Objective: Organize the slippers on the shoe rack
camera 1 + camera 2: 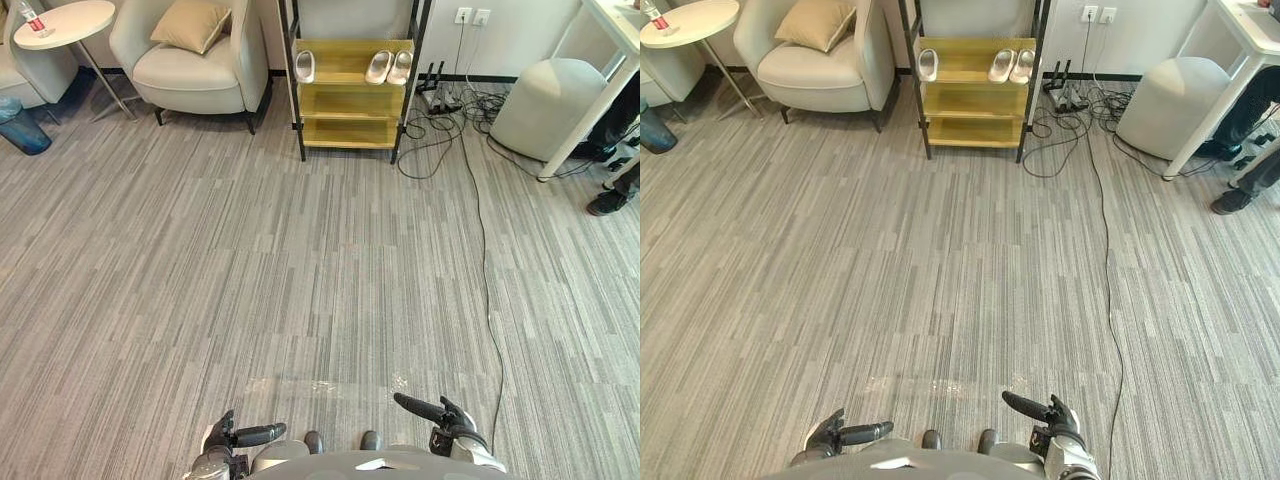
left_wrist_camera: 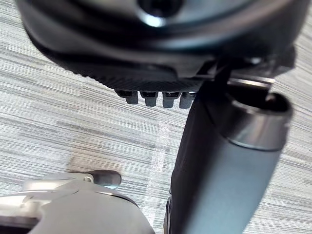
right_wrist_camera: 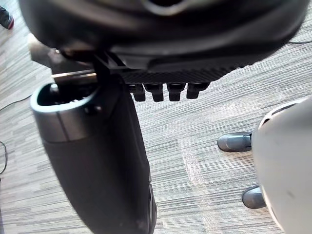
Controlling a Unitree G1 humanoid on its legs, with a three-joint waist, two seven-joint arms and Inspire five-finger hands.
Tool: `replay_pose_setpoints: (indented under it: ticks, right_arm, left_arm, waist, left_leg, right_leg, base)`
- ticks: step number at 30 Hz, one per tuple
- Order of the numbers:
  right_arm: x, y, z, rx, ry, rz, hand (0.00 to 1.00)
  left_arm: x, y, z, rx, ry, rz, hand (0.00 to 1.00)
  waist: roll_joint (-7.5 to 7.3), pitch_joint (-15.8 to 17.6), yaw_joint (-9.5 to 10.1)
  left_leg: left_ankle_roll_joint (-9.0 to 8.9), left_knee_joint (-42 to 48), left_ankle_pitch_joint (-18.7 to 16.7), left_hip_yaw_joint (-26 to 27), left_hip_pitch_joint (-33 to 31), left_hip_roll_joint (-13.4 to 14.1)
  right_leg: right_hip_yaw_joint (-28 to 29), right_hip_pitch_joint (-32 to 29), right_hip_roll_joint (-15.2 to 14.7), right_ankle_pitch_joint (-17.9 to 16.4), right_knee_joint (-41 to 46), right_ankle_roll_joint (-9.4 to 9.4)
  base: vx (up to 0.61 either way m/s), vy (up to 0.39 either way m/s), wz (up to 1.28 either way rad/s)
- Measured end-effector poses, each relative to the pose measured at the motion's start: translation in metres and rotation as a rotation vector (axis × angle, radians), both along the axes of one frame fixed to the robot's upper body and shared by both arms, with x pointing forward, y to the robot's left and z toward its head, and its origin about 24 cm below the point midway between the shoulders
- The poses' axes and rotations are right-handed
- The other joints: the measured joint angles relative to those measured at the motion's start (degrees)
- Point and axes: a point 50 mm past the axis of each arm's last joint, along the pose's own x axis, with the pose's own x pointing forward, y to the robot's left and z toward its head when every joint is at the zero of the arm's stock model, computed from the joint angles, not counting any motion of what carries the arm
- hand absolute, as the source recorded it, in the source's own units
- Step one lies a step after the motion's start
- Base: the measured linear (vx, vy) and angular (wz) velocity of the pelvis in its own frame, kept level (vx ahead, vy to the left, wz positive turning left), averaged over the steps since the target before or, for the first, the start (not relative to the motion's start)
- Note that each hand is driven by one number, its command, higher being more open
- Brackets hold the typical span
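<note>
Against the far wall, the shoe rack is carrying three pale slippers on its top shelf, one at the left end, two side by side at the right, with an armchair standing just left of it and tangled cables lying to its right. Well apart from it, the left hand and right hand are hanging over open carpet, fingers relaxed, holding nothing.

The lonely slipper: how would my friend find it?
Start at the cream armchair; just right of it stands the shoe rack with yellow shelves. On its top shelf, the lonely slipper lies alone at the left end, while the other two slippers sit together at the right.
</note>
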Motion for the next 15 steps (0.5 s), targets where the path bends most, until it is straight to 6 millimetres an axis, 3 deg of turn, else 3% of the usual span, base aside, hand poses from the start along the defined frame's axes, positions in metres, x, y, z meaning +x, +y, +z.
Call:
replay_pose_setpoints:
  ticks: [15]
  right_arm:
    - [0.0000,0.0011,-0.0002,-0.005,0.005,0.018,1.00]
  left_arm:
    - [0.0006,0.0011,0.0003,0.008,0.001,-0.014,1.00]
  waist:
    - [-0.33,0.2,0.00]
  left_leg:
    - [-0.01,-0.1,0.0,0.3,0.2,0.0]
  right_leg:
    - [0.1,0.0,0.0,0.2,0.0,0.34]
  base:
    - [-0.02,-0.006,-0.01]
